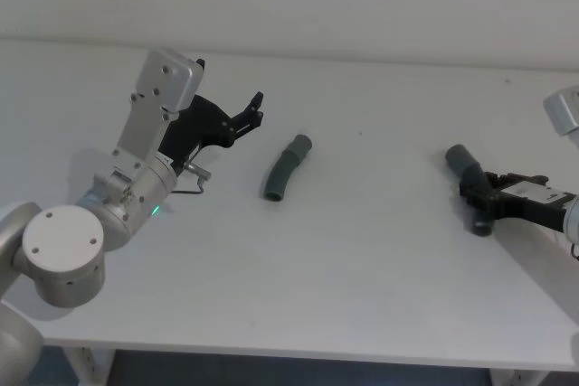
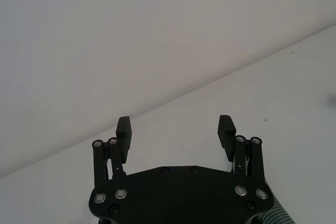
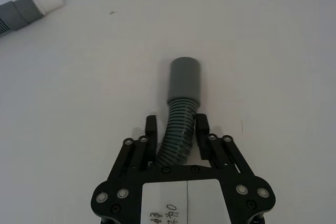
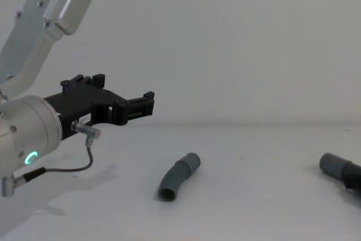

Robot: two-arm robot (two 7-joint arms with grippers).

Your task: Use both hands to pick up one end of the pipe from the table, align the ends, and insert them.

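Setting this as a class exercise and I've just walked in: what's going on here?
The right gripper is closing on the ribbed pipe piece at the right side of the table. The left gripper hangs open and empty above the table, left of the bent pipe piece, which lies untouched. The two pieces are not yet joined.

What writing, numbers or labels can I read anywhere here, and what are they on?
On the right end effector, which is closing on a pipe piece, a white label: handwritten marks, partly cut off, not legible.
On the left end effector, a small label: too small to read.
So nothing here can be quoted.
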